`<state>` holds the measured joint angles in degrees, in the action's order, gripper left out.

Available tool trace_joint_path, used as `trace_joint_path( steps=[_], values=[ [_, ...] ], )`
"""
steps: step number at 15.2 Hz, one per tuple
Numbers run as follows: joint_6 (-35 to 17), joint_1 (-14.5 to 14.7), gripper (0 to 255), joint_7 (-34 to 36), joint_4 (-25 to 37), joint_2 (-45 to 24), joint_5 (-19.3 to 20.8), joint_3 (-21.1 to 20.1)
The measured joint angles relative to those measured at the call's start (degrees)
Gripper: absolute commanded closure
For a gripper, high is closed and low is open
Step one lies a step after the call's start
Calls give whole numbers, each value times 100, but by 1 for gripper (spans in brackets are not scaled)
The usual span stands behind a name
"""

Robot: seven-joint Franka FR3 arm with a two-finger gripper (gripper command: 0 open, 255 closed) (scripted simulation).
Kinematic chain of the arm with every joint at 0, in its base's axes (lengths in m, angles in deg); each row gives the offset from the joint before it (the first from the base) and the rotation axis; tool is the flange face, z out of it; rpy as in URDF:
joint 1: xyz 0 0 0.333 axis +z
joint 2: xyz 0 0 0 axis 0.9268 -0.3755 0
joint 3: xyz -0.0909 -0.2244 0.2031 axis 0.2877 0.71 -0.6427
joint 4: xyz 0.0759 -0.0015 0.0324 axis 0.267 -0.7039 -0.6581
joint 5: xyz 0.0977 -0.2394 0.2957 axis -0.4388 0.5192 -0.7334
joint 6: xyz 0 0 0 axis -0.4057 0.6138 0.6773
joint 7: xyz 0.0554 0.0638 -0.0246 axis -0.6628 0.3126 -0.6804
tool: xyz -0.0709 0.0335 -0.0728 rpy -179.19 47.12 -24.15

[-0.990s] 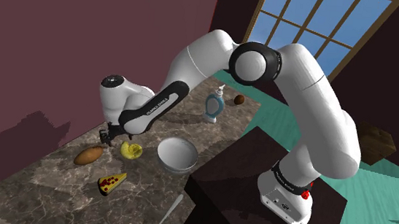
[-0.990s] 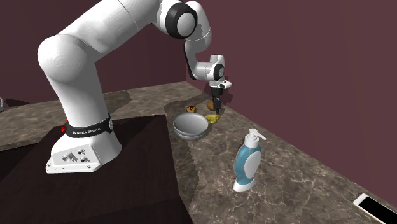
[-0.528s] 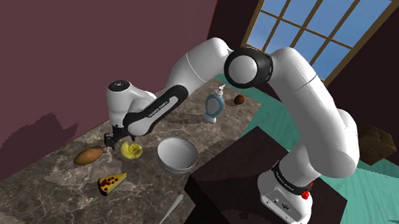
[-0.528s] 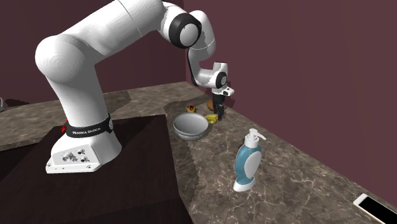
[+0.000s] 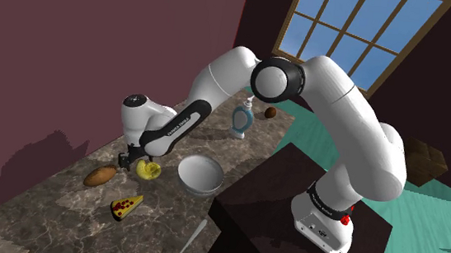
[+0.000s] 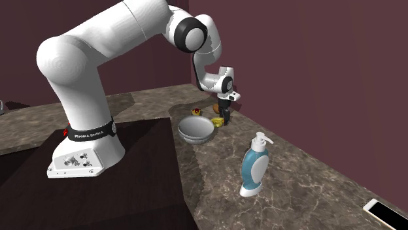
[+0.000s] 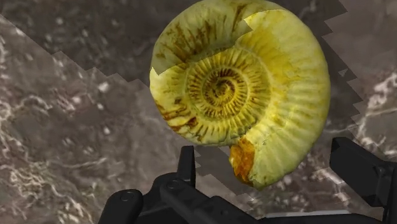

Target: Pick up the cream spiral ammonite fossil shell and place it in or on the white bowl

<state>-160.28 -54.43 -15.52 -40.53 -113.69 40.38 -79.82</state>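
Observation:
The ammonite shell is yellow-cream with brown streaks and a ribbed spiral, and it lies flat on the marbled stone counter. My gripper is open just above it, and the shell's lower lip sits between the two fingers, which stand well apart. In the shoulder view the shell lies at the gripper, just left of the grey-white bowl. In the second exterior view the gripper hangs over the shell, behind the bowl.
A brown potato-like lump and a pizza slice lie to the shoulder view's left of the shell, with a fork near the counter's front. A blue soap dispenser and a small brown object stand farther back. The maroon wall runs close behind.
The hand has dropped lower and shifted slightly toward the shell; the elbow has moved with it. The shell and bowl have not moved.

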Motion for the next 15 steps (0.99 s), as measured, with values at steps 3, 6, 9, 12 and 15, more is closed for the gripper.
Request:
trace_joint_path(
  steps=[3, 6, 9, 12, 15],
  values=[
    [11, -2, 255, 2, 5, 28, -1, -5],
    [25, -21, 255, -9, -4, 58, -5, -8],
    [10, -29, 255, -14, -9, 63, -3, -9],
    [22, -25, 255, -7, -17, 71, -5, -11],
    [69, -56, 255, -1, -153, 214, -28, -57]
  ],
)
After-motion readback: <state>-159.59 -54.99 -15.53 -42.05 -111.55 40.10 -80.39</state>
